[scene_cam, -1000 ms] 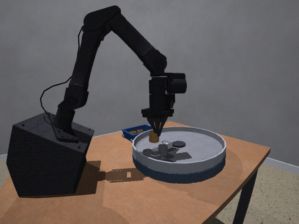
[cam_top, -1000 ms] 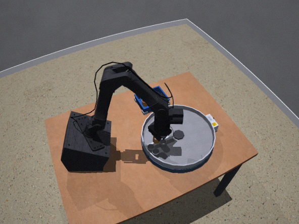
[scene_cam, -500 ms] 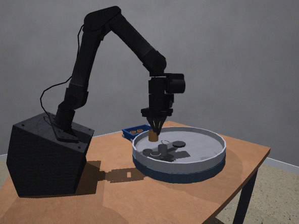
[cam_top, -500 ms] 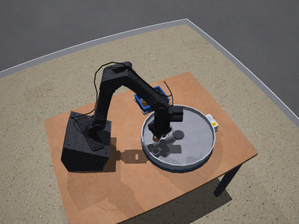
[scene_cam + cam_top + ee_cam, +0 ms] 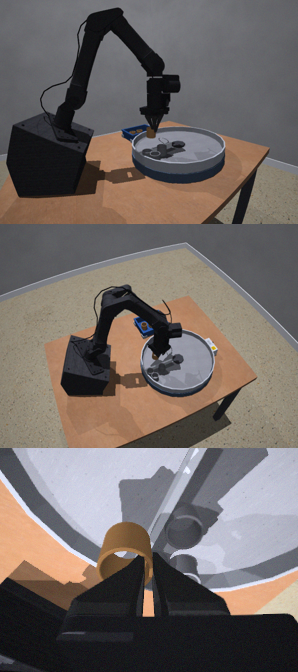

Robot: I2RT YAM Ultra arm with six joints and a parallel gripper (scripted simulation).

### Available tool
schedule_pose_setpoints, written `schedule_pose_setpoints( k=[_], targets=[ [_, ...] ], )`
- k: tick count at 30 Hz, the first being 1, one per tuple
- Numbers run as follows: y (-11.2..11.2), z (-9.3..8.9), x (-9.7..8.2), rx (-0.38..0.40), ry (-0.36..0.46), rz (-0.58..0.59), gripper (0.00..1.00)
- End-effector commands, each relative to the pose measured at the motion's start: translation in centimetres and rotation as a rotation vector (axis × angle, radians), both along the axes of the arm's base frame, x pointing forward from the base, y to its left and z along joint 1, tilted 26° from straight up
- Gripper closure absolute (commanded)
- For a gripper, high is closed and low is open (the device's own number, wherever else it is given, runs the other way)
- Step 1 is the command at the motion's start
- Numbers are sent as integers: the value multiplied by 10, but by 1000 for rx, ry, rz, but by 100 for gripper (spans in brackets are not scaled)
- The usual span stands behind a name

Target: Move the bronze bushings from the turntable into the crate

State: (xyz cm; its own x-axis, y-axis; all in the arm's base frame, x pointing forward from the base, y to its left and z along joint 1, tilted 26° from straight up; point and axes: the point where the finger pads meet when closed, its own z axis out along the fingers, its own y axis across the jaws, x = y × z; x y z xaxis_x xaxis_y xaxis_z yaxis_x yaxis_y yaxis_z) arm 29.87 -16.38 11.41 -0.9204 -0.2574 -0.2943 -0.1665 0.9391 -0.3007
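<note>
The gripper (image 5: 158, 355) (image 5: 155, 130) (image 5: 148, 559) is clenched on the wall of a bronze bushing (image 5: 154, 357) (image 5: 150, 133) (image 5: 126, 538), above the turntable (image 5: 186, 389) (image 5: 176, 168) (image 5: 37, 510) near its rim. Gray steel bushings (image 5: 155, 379) (image 5: 161, 151) (image 5: 171, 539) stand on the turntable, close together. Beyond the rim, the blue crate (image 5: 148, 334) (image 5: 129, 136) contains two bronze bushings, one partly hidden by the arm in the top view. A white box (image 5: 210, 346) sits beside the turntable, on the table (image 5: 131, 398) (image 5: 141, 199).
</note>
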Motion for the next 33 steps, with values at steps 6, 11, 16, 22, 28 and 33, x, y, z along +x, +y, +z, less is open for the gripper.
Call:
schedule_pose_setpoints(
  k=[6,11,16,22,28,33],
  targets=[
    [19,13,26,-9,-24,-30,100],
    [44,15,46,-10,-25,-30,100],
    [75,17,70,-10,-26,-29,100],
    [105,18,94,-11,-27,-29,100],
    [146,21,127,-11,-28,-29,100],
    [176,23,150,-11,-29,-28,100]
  ],
)
